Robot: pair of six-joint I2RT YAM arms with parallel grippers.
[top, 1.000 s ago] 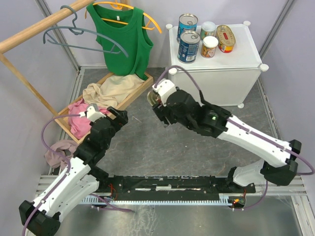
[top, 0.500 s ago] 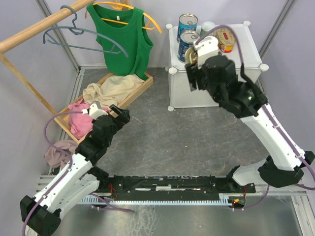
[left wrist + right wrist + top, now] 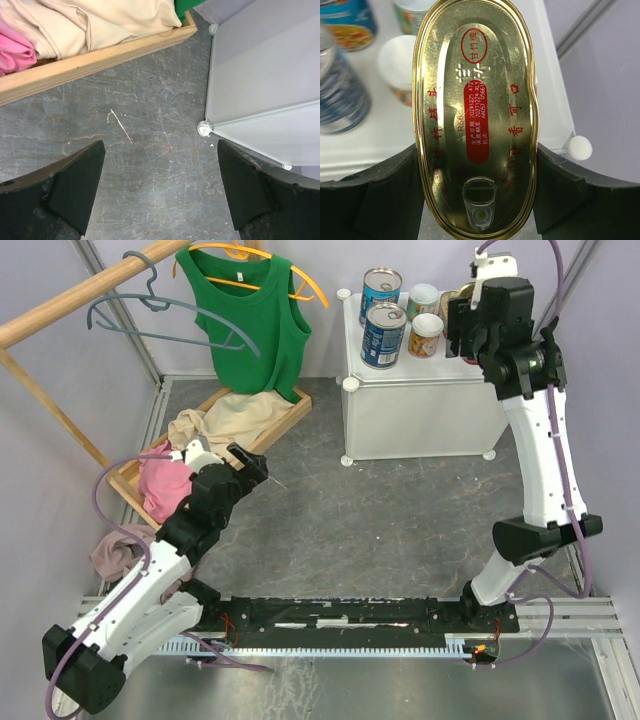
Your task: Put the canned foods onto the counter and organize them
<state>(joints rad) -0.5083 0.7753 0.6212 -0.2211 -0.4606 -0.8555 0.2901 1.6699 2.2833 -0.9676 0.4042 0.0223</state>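
Placing step: we grip oval tin (image 3: pixel 477 100) in right end effector (image 3: pixel 478 192), clamped on its sides, above right rear of counter (image 3: pixel 420 420) (five cans (image 3: pixel 383 335) stand alongside). Left end effector (image 3: pixel 160 190) gapes empty over desk (image 3: pixel 150 150). Next: lower flat, release

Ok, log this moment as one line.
right claw: shut on oval tin, over counter | left claw: open, empty, over floor | on counter: two blue tins, two small cans, another oval tin

A robot lab's test booth staged as a home: plain grey panel walls (image 3: pixel 40 420), aluminium frame (image 3: pixel 612 612), wooden clothes rail (image 3: pixel 70 308) with hangers (image 3: pixel 150 310), plastic cube cabinet (image 3: pixel 430 410).
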